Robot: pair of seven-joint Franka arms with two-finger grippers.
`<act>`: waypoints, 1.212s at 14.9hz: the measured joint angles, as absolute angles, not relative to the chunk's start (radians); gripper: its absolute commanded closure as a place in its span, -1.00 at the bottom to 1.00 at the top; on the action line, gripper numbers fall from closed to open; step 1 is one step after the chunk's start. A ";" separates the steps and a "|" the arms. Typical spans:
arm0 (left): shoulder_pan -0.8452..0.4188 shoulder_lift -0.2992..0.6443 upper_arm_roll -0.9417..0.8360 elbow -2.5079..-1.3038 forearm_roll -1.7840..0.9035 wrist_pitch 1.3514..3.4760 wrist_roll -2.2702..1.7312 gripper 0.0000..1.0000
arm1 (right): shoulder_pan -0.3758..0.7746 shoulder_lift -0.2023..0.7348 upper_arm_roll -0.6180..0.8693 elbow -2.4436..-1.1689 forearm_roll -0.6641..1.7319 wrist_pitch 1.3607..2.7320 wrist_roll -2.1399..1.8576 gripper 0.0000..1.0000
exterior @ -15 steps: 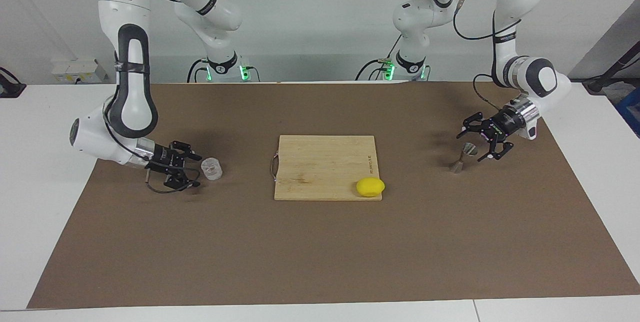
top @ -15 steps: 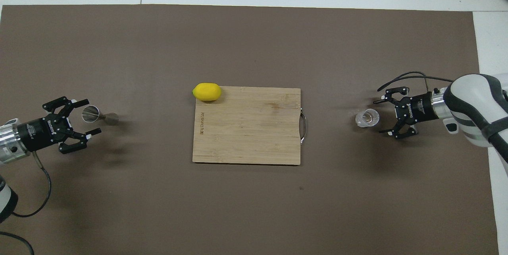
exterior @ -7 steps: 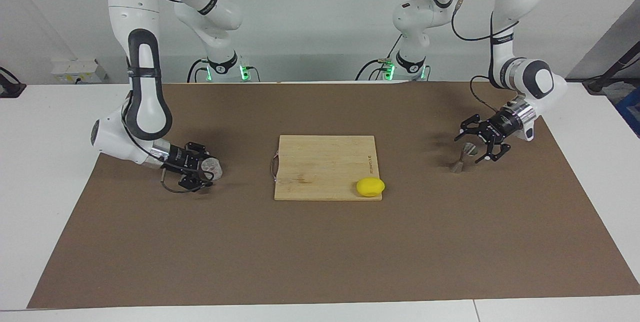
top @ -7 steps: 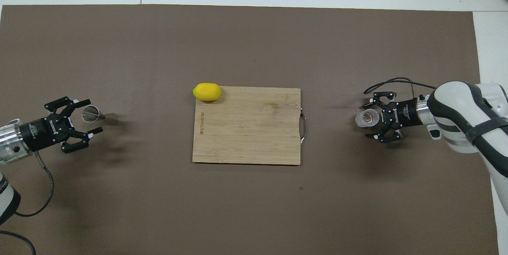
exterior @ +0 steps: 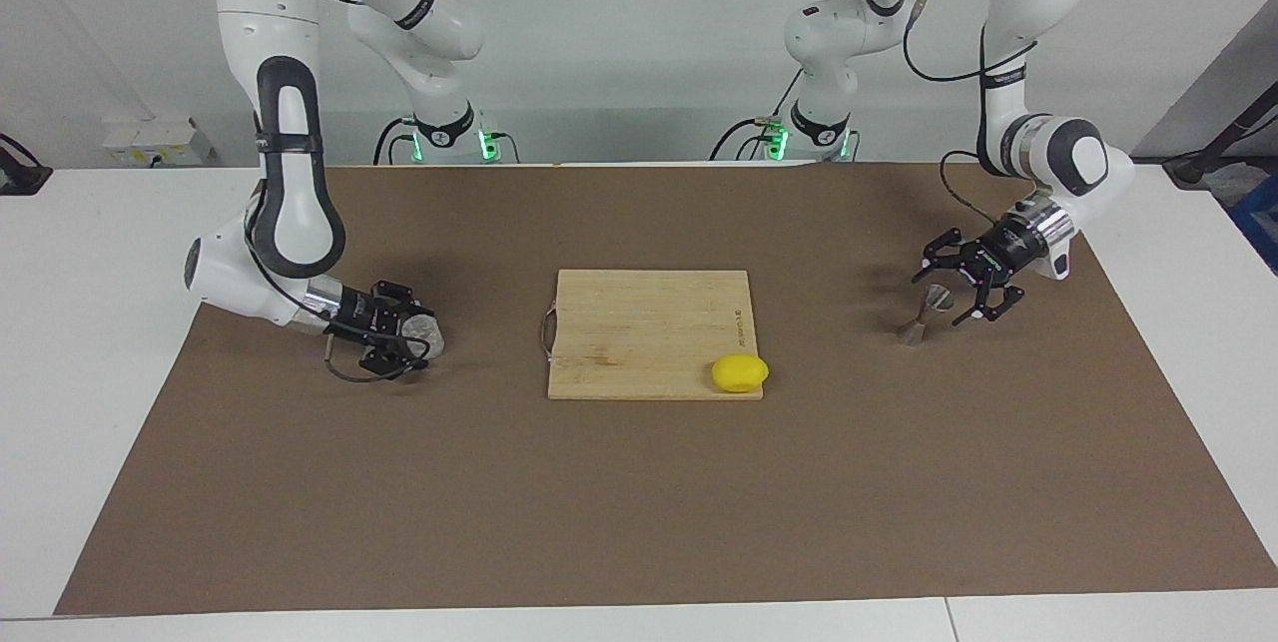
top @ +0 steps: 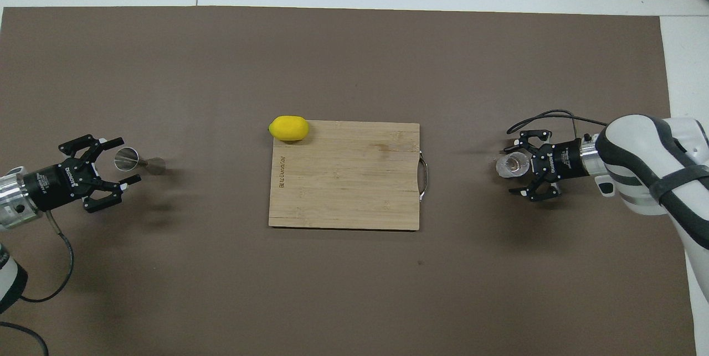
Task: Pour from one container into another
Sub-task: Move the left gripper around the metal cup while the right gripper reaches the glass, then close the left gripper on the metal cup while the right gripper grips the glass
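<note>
The short clear cup [exterior: 426, 326] stands on the brown mat toward the right arm's end, and shows in the overhead view [top: 512, 164]. My right gripper [exterior: 421, 334] is low at the mat, open, with a finger on each side of the cup [top: 509, 171]. The silver hourglass jigger [exterior: 927, 312] stands upright toward the left arm's end, and shows in the overhead view [top: 138, 161]. My left gripper [exterior: 940, 298] is open, with the jigger's upper cone between its fingertips [top: 128, 160]; I cannot tell if they touch.
A bamboo cutting board [exterior: 639, 322] lies mid-table on the brown mat [exterior: 639, 502]. A yellow lemon [exterior: 740, 372] sits on the board's corner farthest from the robots, toward the left arm's end [top: 288, 128].
My right gripper slid forward along the mat until its open fingers straddle the clear cup. My left gripper shifted slightly at the jigger. Cup, jigger, lemon and board stayed put.
</note>
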State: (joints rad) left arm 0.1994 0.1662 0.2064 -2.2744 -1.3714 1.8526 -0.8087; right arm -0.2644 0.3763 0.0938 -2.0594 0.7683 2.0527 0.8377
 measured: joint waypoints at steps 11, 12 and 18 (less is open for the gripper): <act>0.200 0.166 0.205 -2.274 -1.391 1.853 -0.805 1.00 | -0.264 0.342 0.094 -2.062 0.768 2.050 0.817 0.76; 0.200 0.166 0.205 -2.274 -1.391 1.853 -0.805 1.00 | -0.264 0.334 0.094 -2.063 0.768 2.050 0.817 0.77; 0.203 0.165 0.205 -2.260 -1.397 1.824 -0.850 1.00 | -0.263 0.294 0.094 -2.064 0.769 2.050 0.831 0.94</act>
State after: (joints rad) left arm 0.2029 0.1655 0.2055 -2.2599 -1.3972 1.8244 -0.8499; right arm -0.2632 0.2941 0.0943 -2.0645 0.7685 2.0503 0.8310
